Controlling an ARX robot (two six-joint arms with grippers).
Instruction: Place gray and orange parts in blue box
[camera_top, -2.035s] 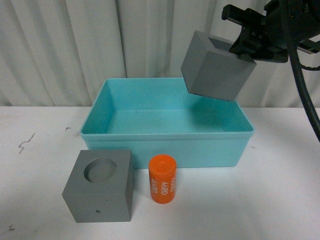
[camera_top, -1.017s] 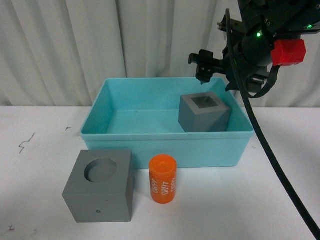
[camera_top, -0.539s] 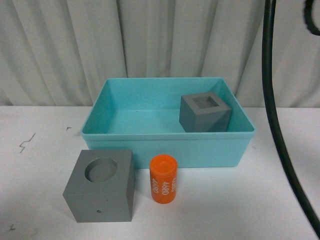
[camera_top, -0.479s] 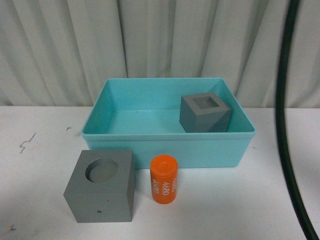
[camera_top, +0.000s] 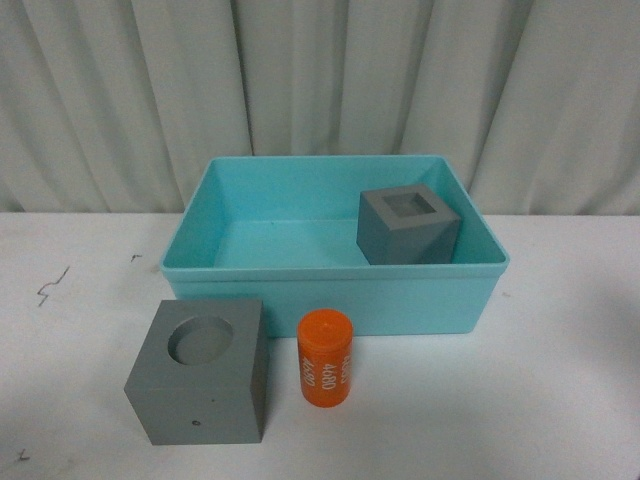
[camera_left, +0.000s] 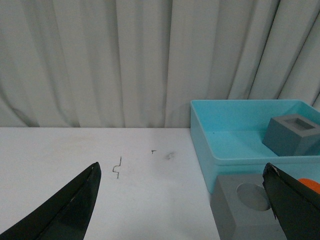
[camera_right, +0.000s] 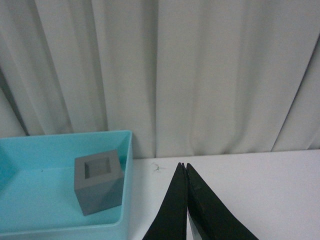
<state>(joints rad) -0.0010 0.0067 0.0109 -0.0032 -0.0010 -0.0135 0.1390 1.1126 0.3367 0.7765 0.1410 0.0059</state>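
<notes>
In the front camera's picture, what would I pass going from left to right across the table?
gray cube with the round recess → orange cylinder → gray cube with the square recess, which sits inside the blue box.

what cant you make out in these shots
- Left wrist view: orange cylinder mostly hidden behind a finger of the left pincer; round-recess cube cut off by the bottom edge.
- Front view: square-recess cube's base hidden by the blue box's front wall.
</notes>
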